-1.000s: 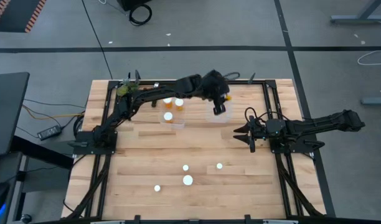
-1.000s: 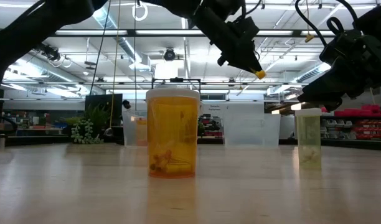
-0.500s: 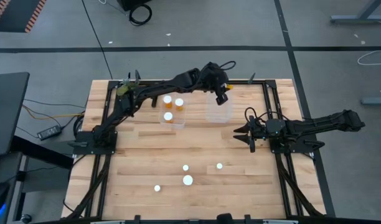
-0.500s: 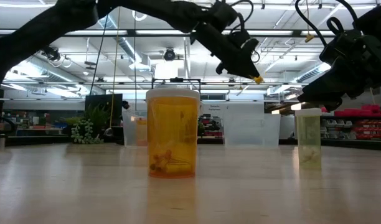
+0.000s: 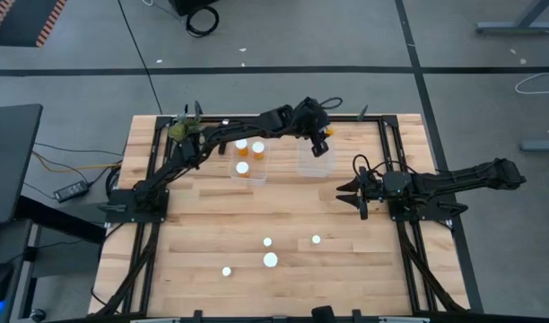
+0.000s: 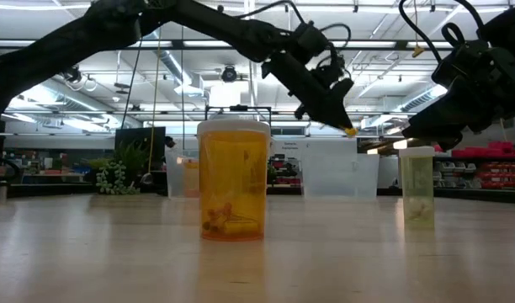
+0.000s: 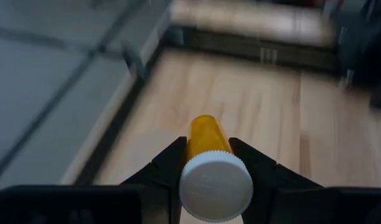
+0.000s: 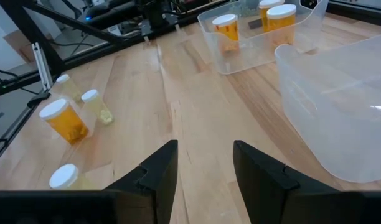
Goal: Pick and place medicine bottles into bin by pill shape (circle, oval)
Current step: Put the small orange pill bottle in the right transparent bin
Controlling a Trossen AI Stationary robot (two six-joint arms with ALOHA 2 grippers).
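Three bottles stood in the left bin (image 5: pixel 246 170); the right bin (image 5: pixel 315 159) looked empty. The left claw (image 5: pixel 321 144), above it, gripped an orange bottle (image 7: pixel 206 138). Four bottles (image 5: pixel 270 260) waited on the table (image 5: pixel 203 224). The right claw (image 5: pixel 353 189) idled, slightly parted.

You cannot read the pill shape in any bottle but the large orange one in the low view. From above, the four bottles (image 5: pixel 269 260) near the table's (image 5: pixel 203 224) front edge show you only white caps, too small to sort. In the left wrist view the held orange bottle (image 7: pixel 206 140) hides its contents behind its own cap (image 7: pixel 216 185), and the background blurs. In the right wrist view the picture's edge cuts off the nearest bottle (image 8: pixel 67 177) and the empty clear bin (image 8: pixel 340 106). In the low view the pale bottle's (image 6: pixel 417 196) pills stay indistinct.
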